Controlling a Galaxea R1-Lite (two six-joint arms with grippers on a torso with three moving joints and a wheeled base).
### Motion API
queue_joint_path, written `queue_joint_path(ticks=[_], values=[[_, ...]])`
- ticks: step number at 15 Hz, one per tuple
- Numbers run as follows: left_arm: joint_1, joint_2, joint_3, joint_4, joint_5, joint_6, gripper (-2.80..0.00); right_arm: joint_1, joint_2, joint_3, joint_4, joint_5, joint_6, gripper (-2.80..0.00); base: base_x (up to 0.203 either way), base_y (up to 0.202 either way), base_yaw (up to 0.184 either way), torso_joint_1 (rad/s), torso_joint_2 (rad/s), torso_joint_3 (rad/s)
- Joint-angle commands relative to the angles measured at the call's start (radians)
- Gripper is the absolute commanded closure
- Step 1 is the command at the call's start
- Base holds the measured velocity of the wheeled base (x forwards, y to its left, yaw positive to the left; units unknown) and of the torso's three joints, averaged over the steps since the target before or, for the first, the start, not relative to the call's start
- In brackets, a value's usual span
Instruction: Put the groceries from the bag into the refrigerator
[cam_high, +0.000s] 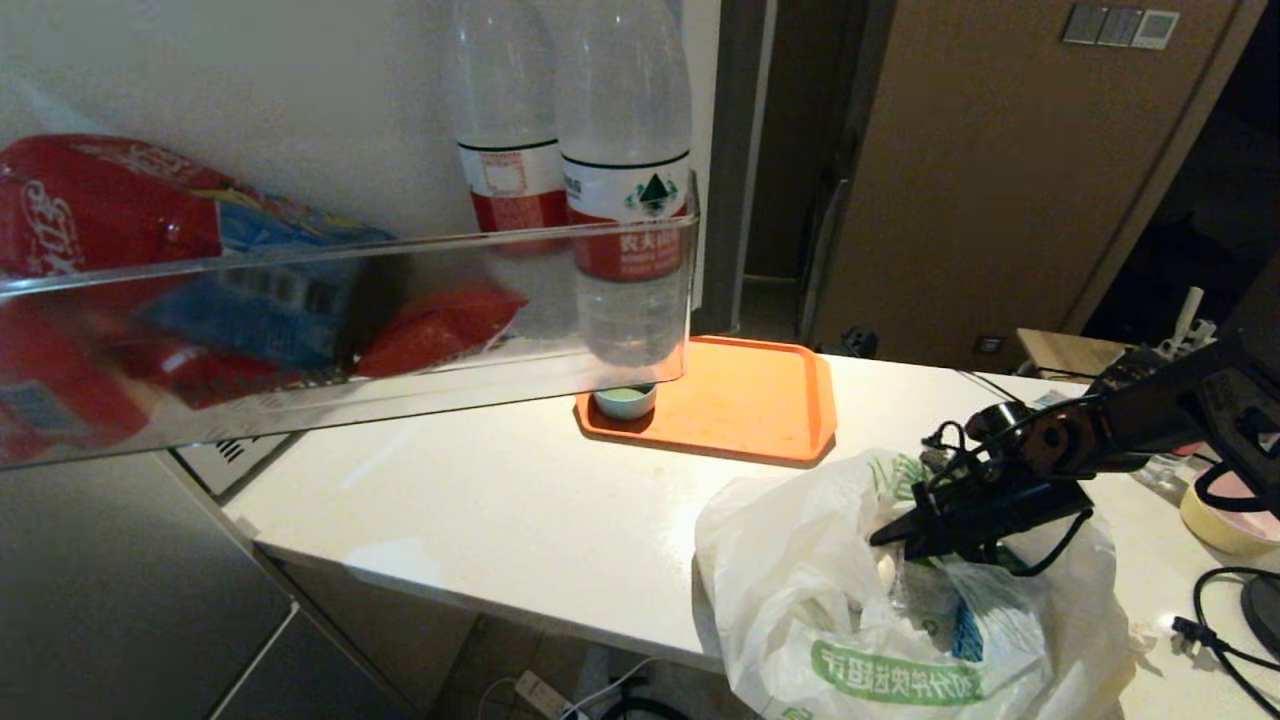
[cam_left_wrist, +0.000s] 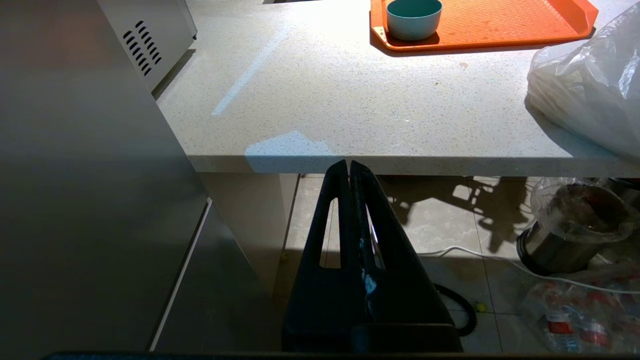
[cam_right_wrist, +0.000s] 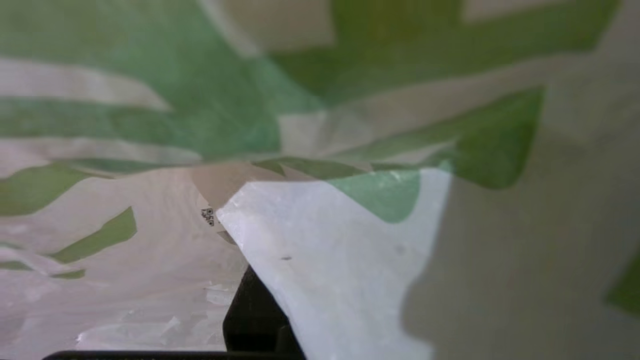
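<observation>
Item one, right gripper (cam_high: 885, 538): I have it reaching from the right into the open mouth of the bag (cam_high: 800, 590), tip down among the folds. From the head view the fingers look narrow, and their ends show in front of the plastic; in the right wrist view only a dark sliver of one finger (cam_right_wrist: 252, 312) shows behind a white and green sheet of bag. I cannot tell whether they pinch anything or how far they stand apart.

Item two, left gripper (cam_left_wrist: 348, 172): parked low in front of the bench (cam_left_wrist: 350, 115) edge, fingers pressed together, holding nothing, touching nothing.

Item three, bag: crinkly white plastic with green characters, sitting on the near right part of the bench, partly over its front edge. Groceries (cam_high: 885, 575) inside show only as pale lumps and a bit of blue and green wrapping.

Item four, refrigerator (cam_high: 130, 590): grey steel front at lower left. Its open door shelf (cam_high: 340, 330), clear plastic, hangs across the upper left of the head view, carrying two water bottles (cam_high: 625, 190) with red labels and red and blue packets (cam_high: 200, 270).

Item five, orange tray (cam_high: 740, 400): on the bench beyond the bag, close to it, with a small green cup (cam_high: 624, 401) at its left corner.
</observation>
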Motion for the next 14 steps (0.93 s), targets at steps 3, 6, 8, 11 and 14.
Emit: queue_joint_path(ticks=[3,6,8,11,14], values=[[0.0,0.0,0.0,-0.002,-0.001,0.001,0.0,-0.001,-0.054,0.006,0.004,0.006,0.001,0.0,0.0,0.0,0.0,0.0,0.0,0.0],[0.0,0.0,0.0,-0.003,-0.001,0.001,0.0,-0.002,-0.122,0.009,0.056,0.006,-0.001,0.0,0.0,0.0,0.0,0.0,0.0,0.0],[0.0,0.001,0.002,-0.005,-0.001,-0.001,0.0,-0.002,-0.178,0.013,0.12,0.008,-0.001,0.0,0.0,0.0,0.0,0.0,0.0,0.0],[0.0,0.0,0.003,-0.009,-0.001,-0.001,0.0,0.0,-0.238,0.014,0.3,0.018,-0.003,0.0,0.0,0.0,0.0,0.0,0.0,0.0],[0.0,0.0,0.003,-0.008,-0.001,-0.003,0.0,-0.001,-0.279,0.041,0.478,0.023,-0.019,0.0,0.0,0.0,0.0,0.0,0.0,0.0]])
